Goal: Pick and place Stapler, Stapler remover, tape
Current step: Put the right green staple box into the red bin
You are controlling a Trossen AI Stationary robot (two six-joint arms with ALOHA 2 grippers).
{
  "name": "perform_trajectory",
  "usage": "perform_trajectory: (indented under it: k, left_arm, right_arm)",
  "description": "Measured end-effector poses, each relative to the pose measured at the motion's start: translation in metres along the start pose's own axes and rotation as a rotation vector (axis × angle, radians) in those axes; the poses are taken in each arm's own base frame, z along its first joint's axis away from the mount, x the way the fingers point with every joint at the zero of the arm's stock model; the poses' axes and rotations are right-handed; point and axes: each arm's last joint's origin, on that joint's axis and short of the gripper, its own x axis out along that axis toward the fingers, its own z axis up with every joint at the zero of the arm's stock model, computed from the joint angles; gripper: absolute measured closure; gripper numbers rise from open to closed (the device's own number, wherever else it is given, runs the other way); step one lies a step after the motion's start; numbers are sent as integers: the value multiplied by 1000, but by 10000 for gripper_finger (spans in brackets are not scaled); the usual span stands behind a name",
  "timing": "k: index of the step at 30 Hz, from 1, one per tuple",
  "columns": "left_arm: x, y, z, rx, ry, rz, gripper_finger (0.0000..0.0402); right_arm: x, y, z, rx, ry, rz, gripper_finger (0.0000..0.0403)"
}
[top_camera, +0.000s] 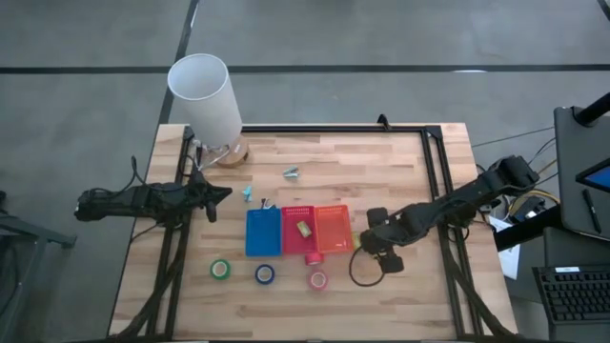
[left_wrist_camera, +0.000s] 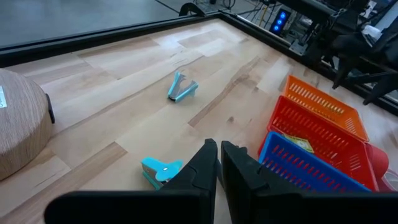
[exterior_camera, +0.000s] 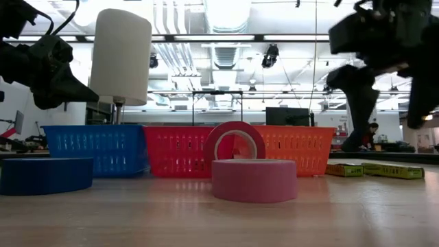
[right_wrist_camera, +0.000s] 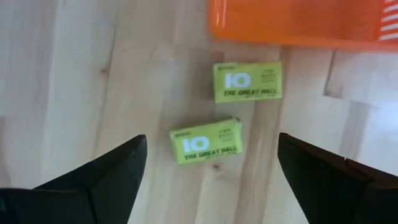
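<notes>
Several tape rolls lie flat near the table's near edge: green (top_camera: 221, 270), blue (top_camera: 264, 274) and pink (top_camera: 317, 279). A red roll (exterior_camera: 235, 144) stands on edge by the red basket. A teal staple remover (left_wrist_camera: 160, 171) lies just before my shut left gripper (left_wrist_camera: 219, 158), apart from it. A grey-blue remover (left_wrist_camera: 181, 90) lies farther off. My right gripper (right_wrist_camera: 210, 149) hangs open above two yellow-green boxes (right_wrist_camera: 206, 141) (right_wrist_camera: 247, 81) beside the orange basket (right_wrist_camera: 298, 22), touching neither. No stapler shows plainly.
Blue (top_camera: 263, 232), red (top_camera: 297, 229) and orange (top_camera: 333, 229) baskets sit side by side mid-table; a yellow-green item lies in the red one. A white lamp (top_camera: 205, 95) on a wooden base stands at the far left corner. A dark frame runs along the table's edges.
</notes>
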Motion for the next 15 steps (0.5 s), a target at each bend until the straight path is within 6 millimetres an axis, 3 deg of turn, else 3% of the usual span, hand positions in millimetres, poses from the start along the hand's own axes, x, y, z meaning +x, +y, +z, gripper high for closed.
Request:
perform_trajectory:
  k: [15]
  left_arm:
    - [0,0,0,0,0,1,376]
  right_arm:
    - [26,-2,-17,-21,-34,17,39]
